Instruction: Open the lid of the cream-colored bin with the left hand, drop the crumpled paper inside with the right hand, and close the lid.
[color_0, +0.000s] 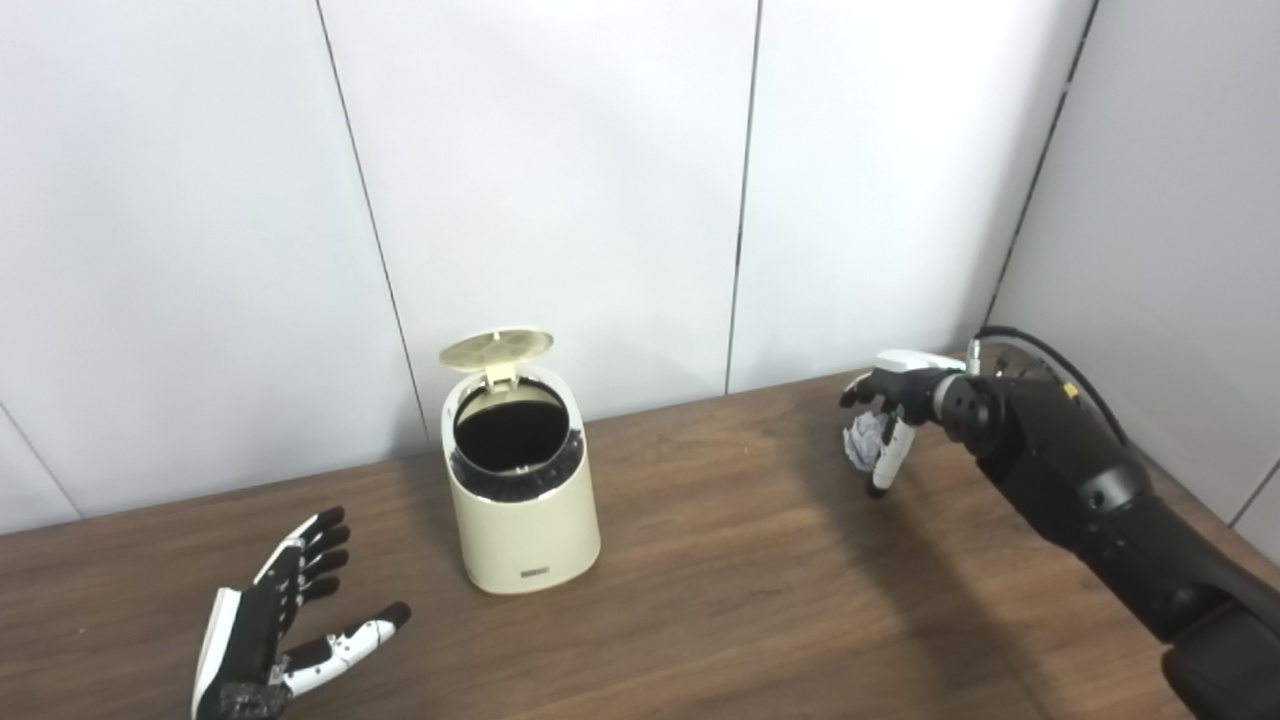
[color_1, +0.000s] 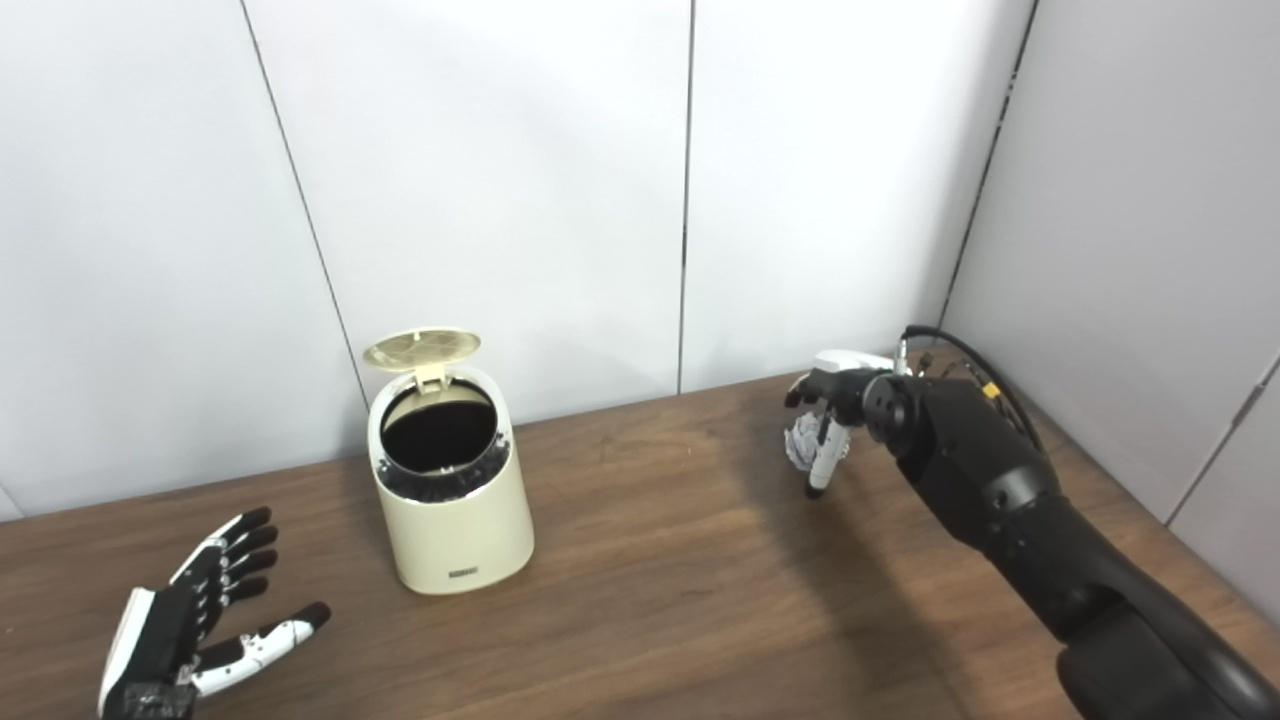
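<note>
Cream-colored bin (color_0: 522, 500), lid (color_0: 497, 347) up, dark inside, on brown wood desk (color_0: 720, 560); right hand (color_0: 890, 420) open around crumpled paper (color_0: 864, 438); left hand (color_0: 275, 625) spread; white panelled walls (color_0: 560, 180).

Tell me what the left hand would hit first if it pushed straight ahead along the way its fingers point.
Probably nothing on the table: the left hand points up and right, passing left of the cream bin, toward the wall panels. Depth is unclear.

Smooth plastic, grained wood, creased paper

The bin (color_0: 522, 510) looked like smooth cream plastic with a soft sheen, its lid (color_0: 496, 347) the same, its inside dark. The table (color_0: 720, 580) was brown wood grain, lightly glossy. The paper (color_0: 866, 438) was rough and creased. Both hands (color_0: 285, 620) (color_0: 893, 405) showed matt black and glossy white plastic.
</note>
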